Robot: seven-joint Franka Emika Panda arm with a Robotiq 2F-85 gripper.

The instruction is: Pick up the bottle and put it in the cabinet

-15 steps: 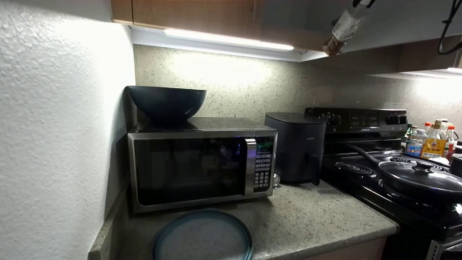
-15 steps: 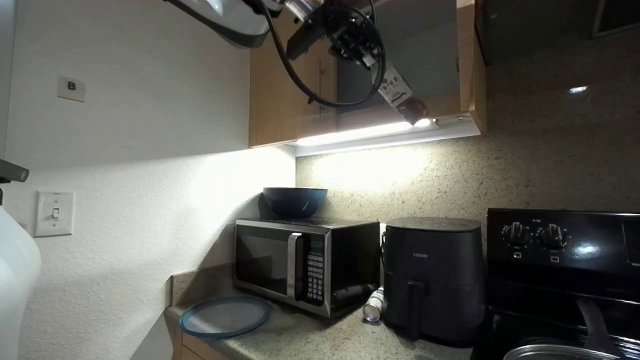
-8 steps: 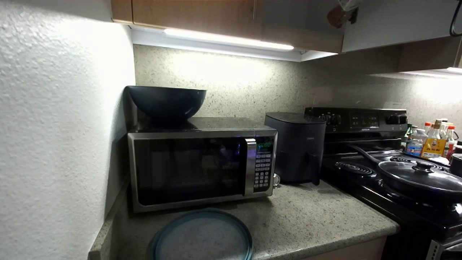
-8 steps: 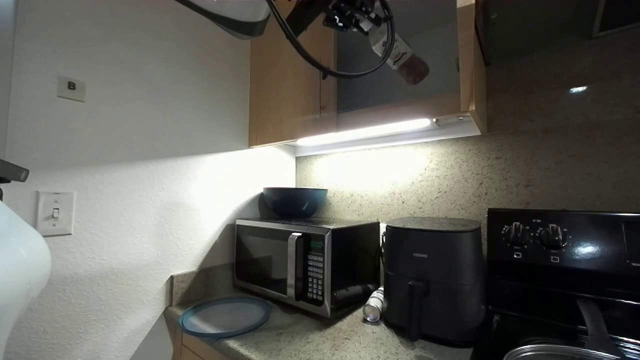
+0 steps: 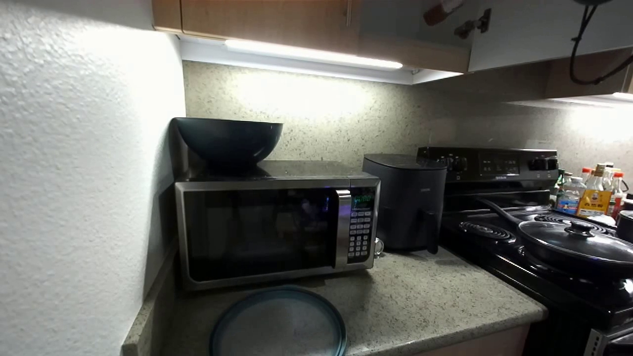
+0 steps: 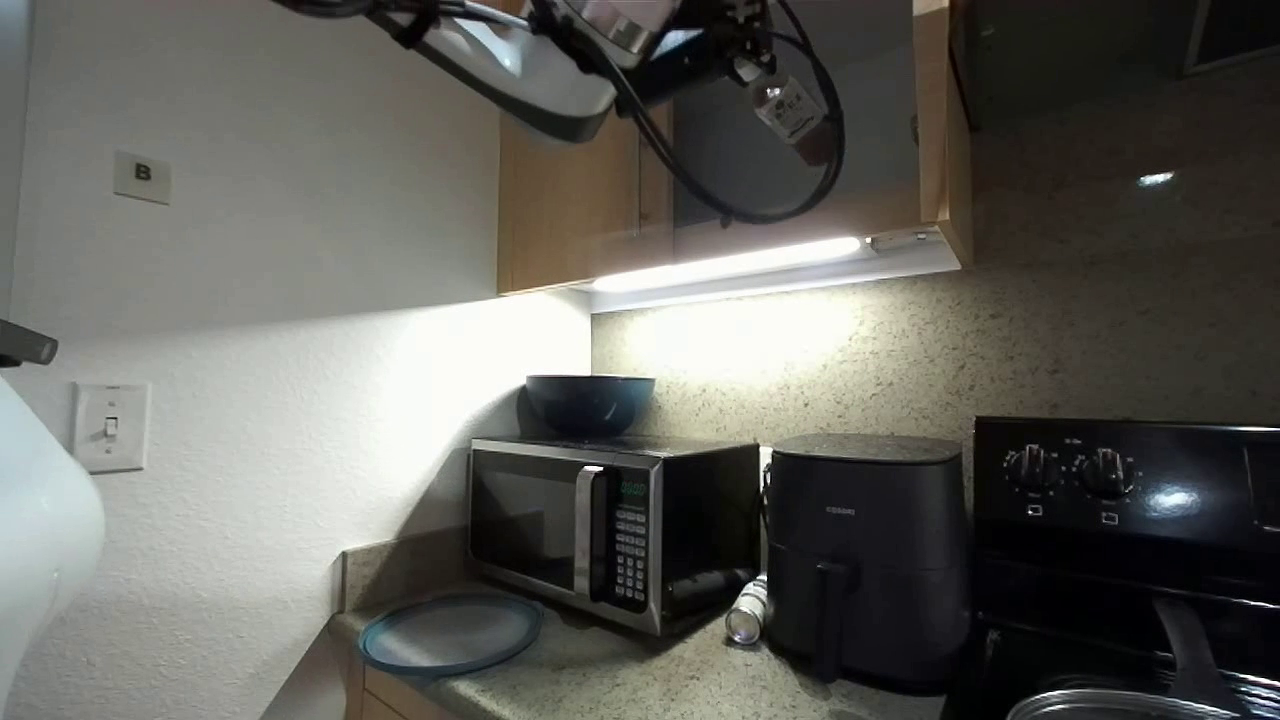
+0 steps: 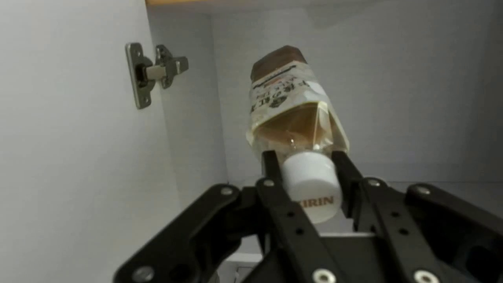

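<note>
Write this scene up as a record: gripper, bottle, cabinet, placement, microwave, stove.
gripper: closed on the bottle at its capped end
bottle: held in the air, tilted, capped end higher in an exterior view
cabinet: light wood, wall-hung, one door open
placement: not yet released; whether the bottle is past the front edge, cannot tell
microwave: on the counter, display lit green, dark bowl on top
stove: lidded pan on it

Below the cabinet (image 5: pixel 267 20), a bowl (image 5: pixel 230 141) sits on the microwave (image 5: pixel 267 237), left of the air fryer (image 5: pixel 405 202).
</note>
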